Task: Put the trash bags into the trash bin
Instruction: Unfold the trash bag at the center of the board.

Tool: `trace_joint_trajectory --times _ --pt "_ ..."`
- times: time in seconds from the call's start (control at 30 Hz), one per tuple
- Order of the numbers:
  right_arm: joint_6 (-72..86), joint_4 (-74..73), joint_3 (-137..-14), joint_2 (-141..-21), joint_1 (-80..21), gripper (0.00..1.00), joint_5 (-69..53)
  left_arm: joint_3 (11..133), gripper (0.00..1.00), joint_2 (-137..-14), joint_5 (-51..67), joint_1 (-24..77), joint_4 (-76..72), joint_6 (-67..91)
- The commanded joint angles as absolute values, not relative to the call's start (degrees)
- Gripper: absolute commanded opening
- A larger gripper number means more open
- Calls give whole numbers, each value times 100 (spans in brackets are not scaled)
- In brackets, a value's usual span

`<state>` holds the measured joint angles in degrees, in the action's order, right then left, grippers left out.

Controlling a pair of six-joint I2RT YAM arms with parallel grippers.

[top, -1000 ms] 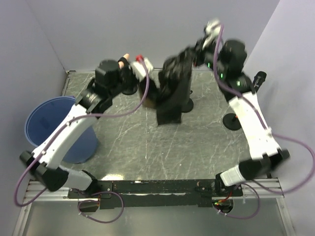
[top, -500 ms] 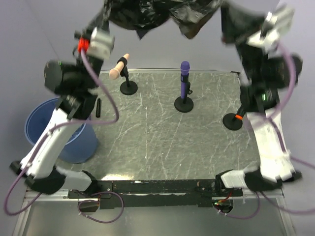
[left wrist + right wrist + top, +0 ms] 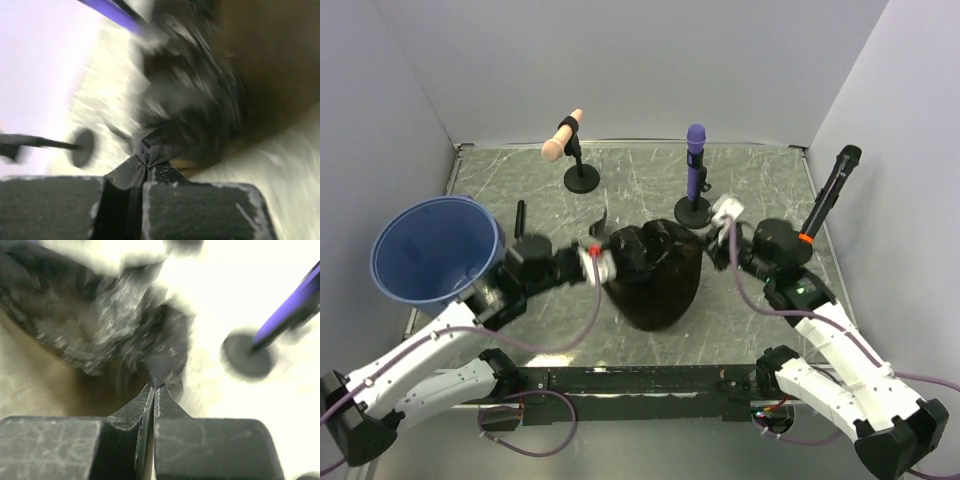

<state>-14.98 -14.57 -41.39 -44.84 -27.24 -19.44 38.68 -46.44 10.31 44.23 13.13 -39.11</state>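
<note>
Left gripper [image 3: 146, 161] and right gripper [image 3: 154, 385] pinch the motion-blurred trash bag [image 3: 190, 100].

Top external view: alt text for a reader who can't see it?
A black trash bag is held at the middle of the table, the left gripper and the right gripper each pinching one side. The blue bin stands at the table's left edge, nothing visible inside.

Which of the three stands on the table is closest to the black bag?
The purple stand, its round base just behind the bag; the peach stand sits farther back left, the black orange-banded stand at the right edge.
</note>
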Motion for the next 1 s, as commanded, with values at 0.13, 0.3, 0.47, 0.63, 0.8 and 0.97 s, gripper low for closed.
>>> trace_joint_trajectory --times 0.13,0.3,0.47,0.63,0.8,0.97 --pt "-642 -782 -6587 -5929 -2313 0 -1398 6168 1 -5940 -289 4333 687 -2443" --pt "-422 -809 -9118 -7600 -1837 0 -1301 8038 0 -7126 -676 3851 598 -2724" --pt "-930 -56 -11587 -8463 -1793 0 -1616 10279 1 -8058 -818 3665 -411 -3601" --pt "-1344 930 -13181 -8780 -1819 0 -1942 11933 1 -8683 -449 3709 -1589 -4490" --pt "-1854 1457 -12231 -8089 -1951 0 -2294 11105 1 -8290 -53 3919 -2433 -5255" --pt "-2582 1303 -7404 -6200 -2416 0 -2224 6778 1 -6701 604 4113 -1955 -5106"
